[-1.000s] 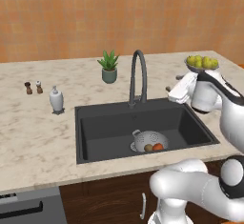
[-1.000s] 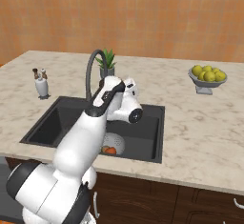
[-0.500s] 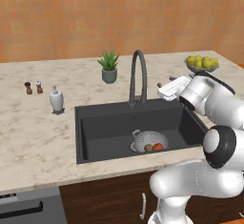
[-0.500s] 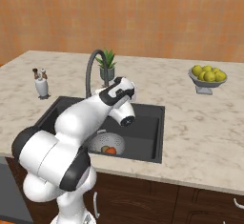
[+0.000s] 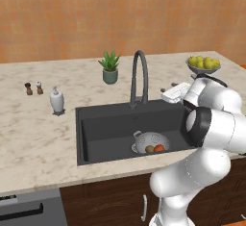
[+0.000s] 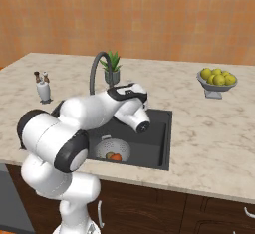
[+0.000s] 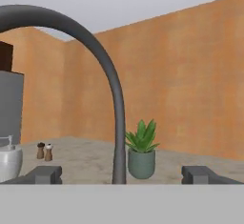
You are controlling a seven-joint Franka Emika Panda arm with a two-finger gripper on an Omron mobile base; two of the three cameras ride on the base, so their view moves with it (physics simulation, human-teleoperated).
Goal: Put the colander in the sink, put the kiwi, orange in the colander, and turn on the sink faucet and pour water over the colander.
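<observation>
The colander (image 5: 150, 140) sits in the right part of the dark sink (image 5: 105, 133), with the kiwi (image 5: 150, 149) and the orange (image 5: 159, 148) inside it. From the right base, the colander (image 6: 112, 149) shows below my arm, holding the orange (image 6: 116, 157). My gripper (image 5: 167, 92) is open and empty, level with the sink's back edge. It lies just right of the sink faucet (image 5: 139, 76) and points at it. In the hand view the gripper (image 7: 124, 175) frames the faucet's arched neck (image 7: 116, 123) between its spread fingertips (image 7: 45, 174). No water is visible.
A potted plant (image 5: 110, 69) stands behind the faucet. A soap dispenser (image 5: 56, 100) and two small shakers (image 5: 33, 88) stand on the counter to the left of the sink. A footed bowl of yellow-green fruit (image 5: 204, 65) is at the back right, close behind my arm.
My arm has folded and turned, bringing the hand level and pointing it at the faucet from the right. The jaws stay open. The colander and fruit have not moved.
</observation>
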